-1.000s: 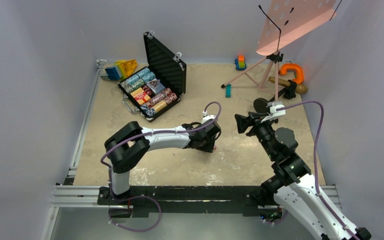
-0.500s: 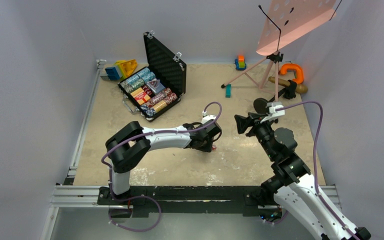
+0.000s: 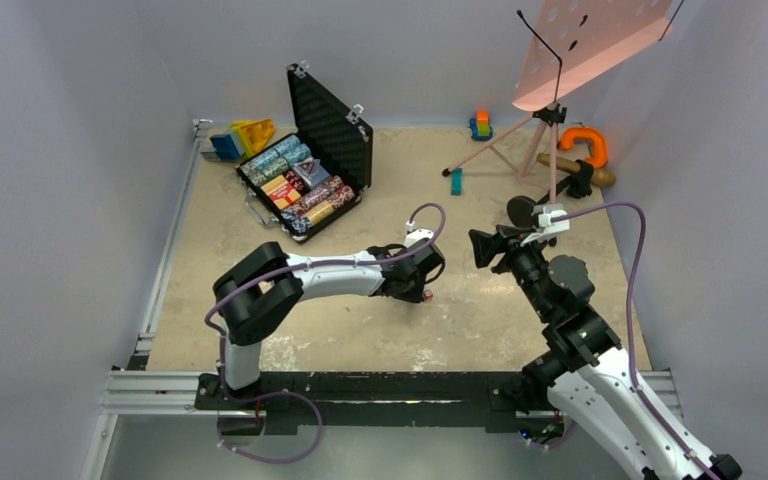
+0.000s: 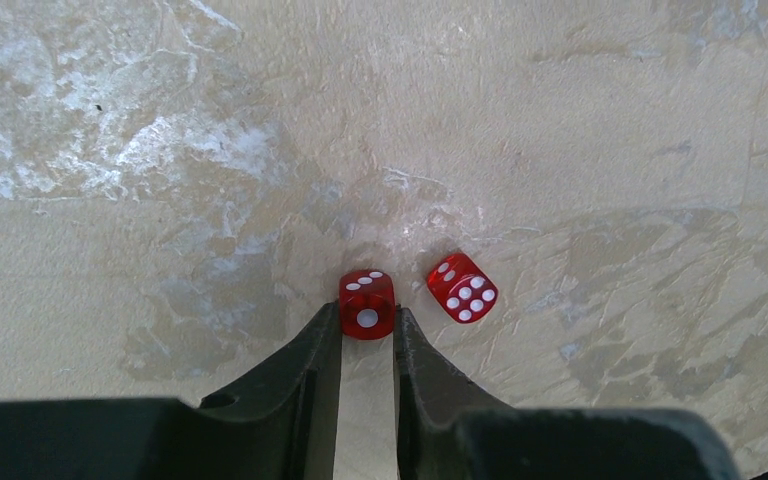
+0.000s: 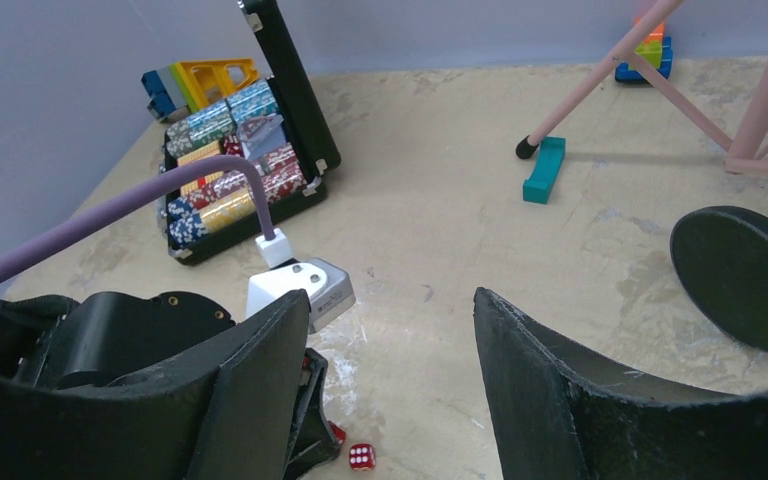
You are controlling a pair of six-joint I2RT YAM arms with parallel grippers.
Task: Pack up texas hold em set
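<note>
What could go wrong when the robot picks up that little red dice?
The left gripper pinches the small red see-through die only at its very tips, so the die might pop out. The second red die lies close beside it and could get bumped away.

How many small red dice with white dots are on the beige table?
2. One small red die sits between the left gripper's fingertips; the second red die lies on the beige table close beside it. Others may be hidden.

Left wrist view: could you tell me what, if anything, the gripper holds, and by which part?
The left gripper flanks a red die at two opposite sides; a true grip cannot be told.
</note>
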